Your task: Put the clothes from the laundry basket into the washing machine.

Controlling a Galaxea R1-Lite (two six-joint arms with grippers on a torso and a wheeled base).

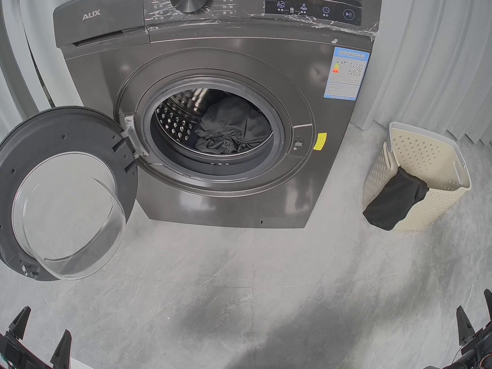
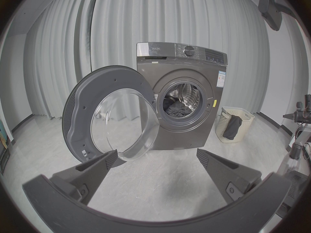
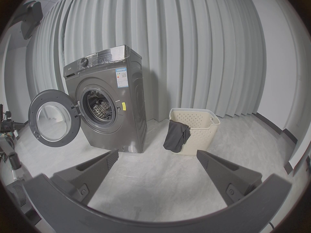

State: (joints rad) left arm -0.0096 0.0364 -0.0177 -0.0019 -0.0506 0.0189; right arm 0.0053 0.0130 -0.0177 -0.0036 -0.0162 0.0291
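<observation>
While one garment (image 1: 230,126) lies in the washer (image 1: 215,52) and a second garment (image 1: 397,198) drapes over the basket (image 1: 430,160), the left gripper (image 1: 43,329) and right gripper (image 1: 474,308) gape empty, so fetching it looks next.

print and signs on the washing machine (image 1: 220,206)
a short brand word (image 1: 91,15) in pale letters stands on the drawer panel, at the top left of the front. a blue label (image 1: 346,73) on the upper right of the front carries coloured bars and a square code; its writing is too small to read. a small yellow sticker (image 1: 320,141) sits beside the drum opening, and its print cannot be read. the dark control panel (image 1: 313,10) shows four white symbols, the last one a play-pause sign.
</observation>
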